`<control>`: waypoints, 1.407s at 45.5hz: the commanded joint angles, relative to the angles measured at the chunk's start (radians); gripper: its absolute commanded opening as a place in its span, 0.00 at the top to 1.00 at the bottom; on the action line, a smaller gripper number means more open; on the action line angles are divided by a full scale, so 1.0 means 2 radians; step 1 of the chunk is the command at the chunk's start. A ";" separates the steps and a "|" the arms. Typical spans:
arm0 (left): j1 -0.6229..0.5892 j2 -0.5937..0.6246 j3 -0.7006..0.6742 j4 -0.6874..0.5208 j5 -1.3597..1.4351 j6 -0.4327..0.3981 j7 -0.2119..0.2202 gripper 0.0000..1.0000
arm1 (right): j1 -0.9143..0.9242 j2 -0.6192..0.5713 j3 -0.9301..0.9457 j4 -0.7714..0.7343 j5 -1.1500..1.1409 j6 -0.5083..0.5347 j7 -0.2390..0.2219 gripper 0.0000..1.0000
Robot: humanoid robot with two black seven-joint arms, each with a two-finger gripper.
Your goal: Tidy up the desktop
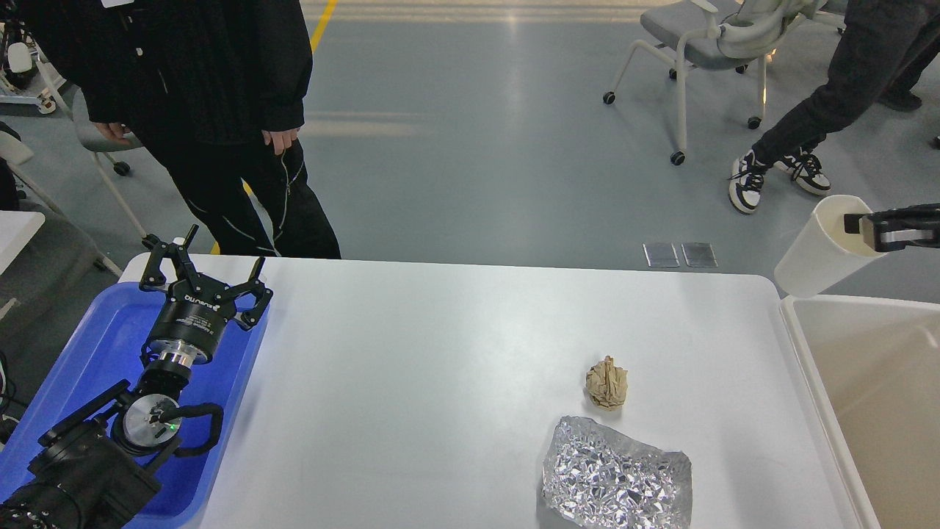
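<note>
Right gripper (859,229) clamps white paper cup (826,248) at rim, cup tilted above cream bin (866,382), beyond desktop (440,353) right edge. Left gripper (202,273) open, empty, over blue tray (95,345). Crumpled paper ball (606,383) and foil sheet (617,477) lie right of centre, nearer right arm.

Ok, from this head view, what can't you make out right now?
- Right gripper: cut off by the right edge; it grips the white paper cup by the rim, arm unseen.
- Cream-coloured rectangular bin: cropped right and below.
- Blue plastic tray: partly hidden by my left arm, whose left gripper hangs open over it.
- Crumpled silver foil sheet: lower edge cut off; underside hidden.
- Crumpled brown paper ball: contents unknowable.
</note>
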 commanded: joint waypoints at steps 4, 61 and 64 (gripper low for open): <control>0.000 0.000 0.000 0.000 0.000 0.000 0.000 0.00 | -0.013 -0.025 0.000 -0.040 0.006 -0.006 0.002 1.00; 0.000 0.000 0.000 0.000 0.000 0.000 0.000 0.00 | -0.400 0.274 0.009 -0.660 0.420 -0.129 0.089 1.00; 0.001 0.000 0.000 0.000 0.000 0.000 0.000 0.00 | -0.409 0.293 0.009 -0.681 0.437 -0.129 0.088 1.00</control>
